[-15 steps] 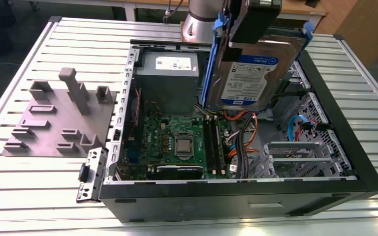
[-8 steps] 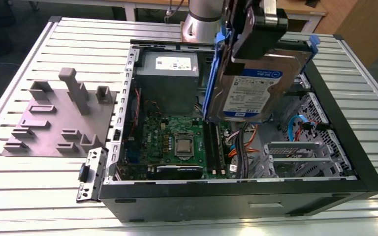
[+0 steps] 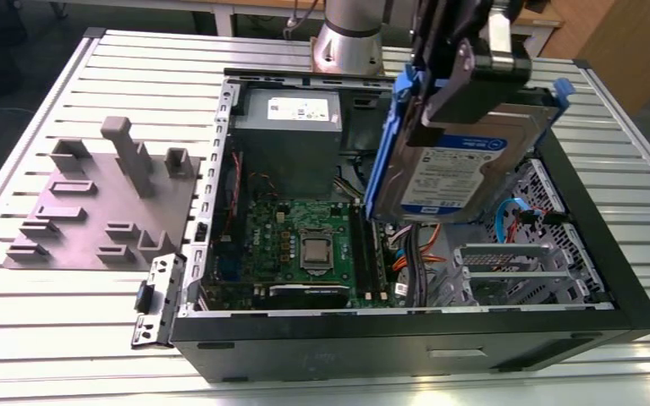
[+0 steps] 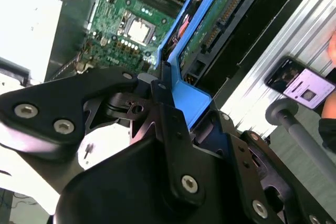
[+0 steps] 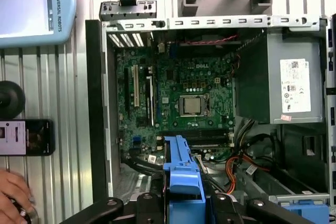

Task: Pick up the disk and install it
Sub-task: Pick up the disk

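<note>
The disk [image 3: 460, 165], a silver drive with a white-and-blue label in a bright blue carrier frame, hangs tilted on edge above the right half of the open computer case [image 3: 630, 296]. My gripper [image 3: 466, 89] is shut on its upper end, black fingers clamping the blue frame. In the second wrist view the fingers [image 4: 170, 121] pinch the blue frame of the disk [image 4: 191, 98], which is seen edge-on. In the first wrist view the blue frame of the disk [image 5: 181, 174] stands up from the gripper [image 5: 181, 208] over the case's cables.
Inside the case lie the motherboard [image 3: 302, 245], a grey power supply [image 3: 291, 118] and a metal drive cage [image 3: 517, 271]. A grey fixture plate [image 3: 88, 203] sits at the exterior view's left. A phone [image 5: 26, 137], a hand [image 5: 13, 198] and a pendant [image 5: 31, 3] are beside the case.
</note>
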Motion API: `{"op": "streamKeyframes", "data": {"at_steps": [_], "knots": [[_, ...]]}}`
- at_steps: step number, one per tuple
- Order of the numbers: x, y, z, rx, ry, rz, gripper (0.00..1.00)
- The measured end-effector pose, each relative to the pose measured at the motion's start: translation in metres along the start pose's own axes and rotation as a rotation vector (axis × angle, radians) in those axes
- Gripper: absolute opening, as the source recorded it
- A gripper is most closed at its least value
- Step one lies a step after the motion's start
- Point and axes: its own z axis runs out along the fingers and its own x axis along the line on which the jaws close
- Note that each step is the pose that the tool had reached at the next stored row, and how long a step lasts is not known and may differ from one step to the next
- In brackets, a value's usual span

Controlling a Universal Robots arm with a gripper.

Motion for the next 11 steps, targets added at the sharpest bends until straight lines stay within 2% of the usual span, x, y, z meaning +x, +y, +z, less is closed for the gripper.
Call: {"op": "streamKeyframes", "data": {"at_steps": [2, 4, 11], "knots": [[-0.0002, -0.0067, 0.0012, 0.0, 0.0004, 0.0, 0.36], [0.0001, -0.0106, 0.0022, 0.0003, 0.0006, 0.0, 0.36], [0.0131, -0.0128, 0.0059, 0.0013, 0.0008, 0.0, 0.36]]}}
